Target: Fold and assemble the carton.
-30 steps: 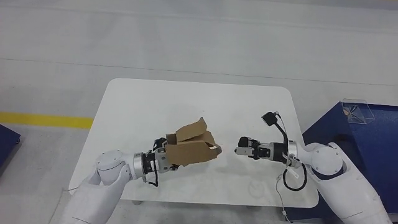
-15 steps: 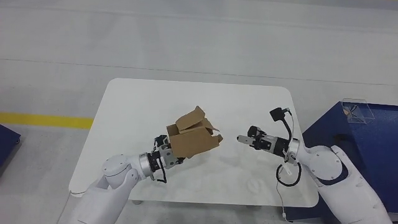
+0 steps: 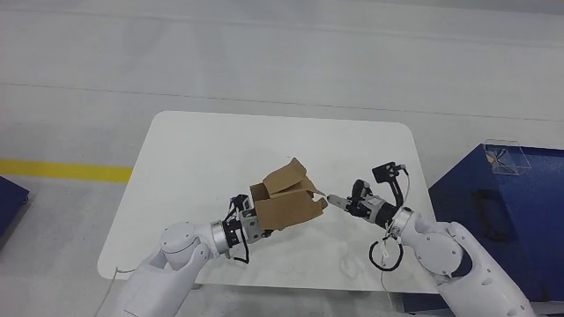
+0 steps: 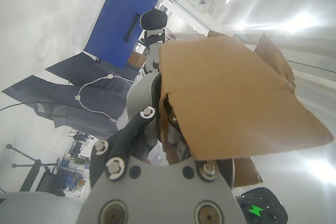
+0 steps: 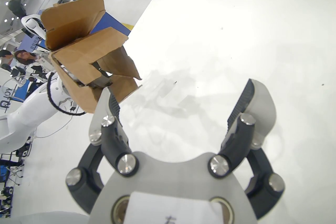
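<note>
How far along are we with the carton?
Done: the carton is opened into a box shape and held above the table by the left end effector. In hand: the right end effector, open, sits beside the carton's flaps, gripping nothing. Left: those flaps stick out unfolded; closing them remains.

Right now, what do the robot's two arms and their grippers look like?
The left arm and right arm have rounded white shells. The left gripper and right gripper have grey metal bases and black links with silver screws; the right one shows ribbed black pads. A black cable loops at the left wrist, a white cable at the right.
</note>
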Tool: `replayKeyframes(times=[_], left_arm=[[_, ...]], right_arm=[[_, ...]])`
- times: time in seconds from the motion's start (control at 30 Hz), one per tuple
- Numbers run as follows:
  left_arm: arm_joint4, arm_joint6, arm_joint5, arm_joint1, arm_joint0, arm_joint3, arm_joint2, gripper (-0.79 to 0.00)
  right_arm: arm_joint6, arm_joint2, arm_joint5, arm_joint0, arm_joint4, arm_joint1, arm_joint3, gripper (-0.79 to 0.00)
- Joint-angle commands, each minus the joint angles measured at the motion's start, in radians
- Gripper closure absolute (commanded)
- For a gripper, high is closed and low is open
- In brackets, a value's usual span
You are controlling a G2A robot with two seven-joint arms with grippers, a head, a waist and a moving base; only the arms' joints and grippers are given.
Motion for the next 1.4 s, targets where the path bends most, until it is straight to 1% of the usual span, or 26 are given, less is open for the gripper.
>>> replayKeyframes(times=[0.0,0.13,0.2,0.3,0.37,0.47,0.67,0.87,1.17,1.37], left_arm=[[0.006,0.000,-0.002,0.000,0.003,-0.008,0.000,0.000],[0.008,0.001,-0.002,0.002,0.009,-0.020,-0.006,0.000],[0.005,0.002,-0.003,0.002,0.013,-0.022,-0.010,0.000],[0.007,0.002,-0.004,0.002,0.016,-0.019,-0.013,0.000],[0.003,0.004,-0.002,0.002,0.016,-0.016,-0.013,0.000],[-0.001,0.006,-0.001,0.001,0.015,-0.012,-0.013,0.000],[0.003,0.008,-0.006,0.000,0.013,-0.004,-0.015,0.000],[0.013,0.014,-0.013,-0.002,0.010,0.012,-0.013,0.000],[0.023,0.026,-0.027,-0.006,0.008,0.017,-0.005,0.000],[0.030,0.034,-0.034,-0.007,0.012,0.015,-0.007,0.000]], right_arm=[[0.010,-0.009,0.020,0.014,0.018,-0.005,0.015,-0.785],[0.062,-0.055,0.027,0.043,0.026,-0.018,0.043,-0.785],[0.077,-0.087,0.035,0.056,-0.002,-0.025,0.052,-0.785],[0.082,-0.138,0.041,0.070,-0.021,-0.038,0.068,-0.785],[0.093,-0.164,0.033,0.081,-0.007,-0.047,0.081,-0.785],[0.082,-0.181,0.028,0.098,-0.012,-0.056,0.099,-0.785],[0.104,-0.140,-0.018,0.106,0.064,-0.058,0.121,-0.785],[0.110,-0.080,-0.065,0.073,0.099,-0.051,0.100,-0.785],[0.121,-0.036,-0.097,0.027,0.071,-0.045,0.052,-0.785],[0.126,-0.027,-0.115,0.007,0.072,-0.046,0.028,-0.785]])
